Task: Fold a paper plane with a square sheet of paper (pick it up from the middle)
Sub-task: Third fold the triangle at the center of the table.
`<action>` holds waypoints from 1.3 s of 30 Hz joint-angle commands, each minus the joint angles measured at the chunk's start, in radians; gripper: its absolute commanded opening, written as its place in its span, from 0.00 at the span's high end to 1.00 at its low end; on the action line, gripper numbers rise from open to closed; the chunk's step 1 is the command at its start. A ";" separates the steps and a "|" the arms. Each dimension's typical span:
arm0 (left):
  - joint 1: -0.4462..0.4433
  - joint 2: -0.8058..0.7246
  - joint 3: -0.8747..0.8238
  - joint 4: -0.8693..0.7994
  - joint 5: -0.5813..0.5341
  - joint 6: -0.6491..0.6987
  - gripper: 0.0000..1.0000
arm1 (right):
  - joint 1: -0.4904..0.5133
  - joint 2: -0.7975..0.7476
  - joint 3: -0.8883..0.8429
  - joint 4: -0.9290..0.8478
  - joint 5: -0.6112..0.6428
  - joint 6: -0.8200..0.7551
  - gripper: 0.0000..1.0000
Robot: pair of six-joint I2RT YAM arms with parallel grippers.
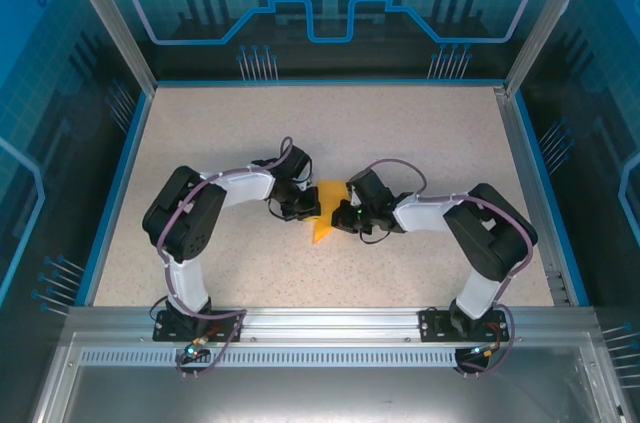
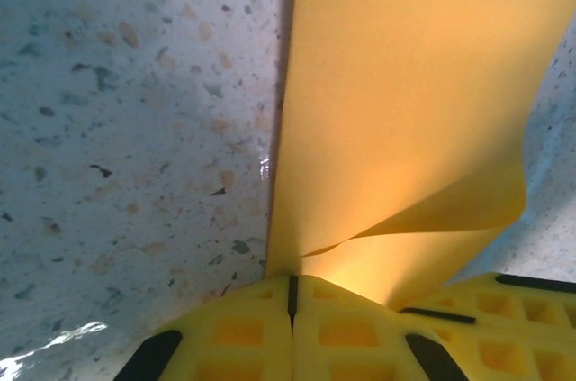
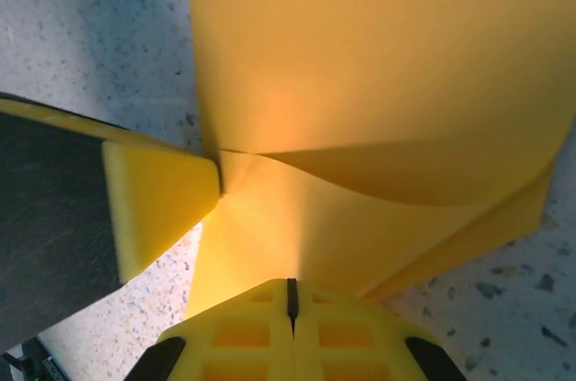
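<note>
Top external view: the square sheet of paper (image 1: 325, 231), already partly folded, is seen at the middle of the worktop (image 1: 420, 133), pinched between the left gripper (image 1: 302, 206) and the right gripper (image 1: 345, 215), which meet head-on from either side. Both sets of jaws are closed on the sheet, as confirmed in the wrist views, where paper fans straight out ahead of each shut seam. The sheet's long axis is judged to run far-to-near, across the line of the jaws, with a pointed end toward the near edge. A loose flap (image 2: 423, 219) is curled up between the two grips. Both arms are equally near. Open worktop is seen all round, its edges well apart from the paper.
</note>
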 commanded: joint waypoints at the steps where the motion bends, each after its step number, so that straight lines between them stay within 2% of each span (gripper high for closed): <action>1: -0.021 0.067 -0.024 -0.133 -0.213 0.040 0.94 | -0.009 0.030 0.033 0.026 -0.018 -0.005 0.97; 15: -0.085 0.118 0.030 -0.256 -0.423 0.059 0.94 | -0.067 0.015 -0.022 -0.006 0.038 0.047 0.97; 22: -0.092 0.125 0.033 -0.265 -0.438 0.058 0.95 | -0.114 -0.036 -0.023 -0.026 0.040 0.055 0.97; 28: -0.097 0.125 0.041 -0.265 -0.439 0.042 0.95 | -0.077 -0.094 0.037 -0.073 0.057 0.016 0.97; 32: -0.101 0.125 0.044 -0.262 -0.438 0.031 0.94 | -0.033 -0.028 0.089 -0.069 0.040 0.018 0.97; 36: -0.106 0.124 0.045 -0.264 -0.436 0.028 0.94 | -0.026 0.038 0.087 -0.019 0.012 0.057 0.97; 39: -0.106 0.123 0.045 -0.265 -0.434 0.029 0.94 | -0.030 0.054 0.086 -0.044 0.037 0.065 0.97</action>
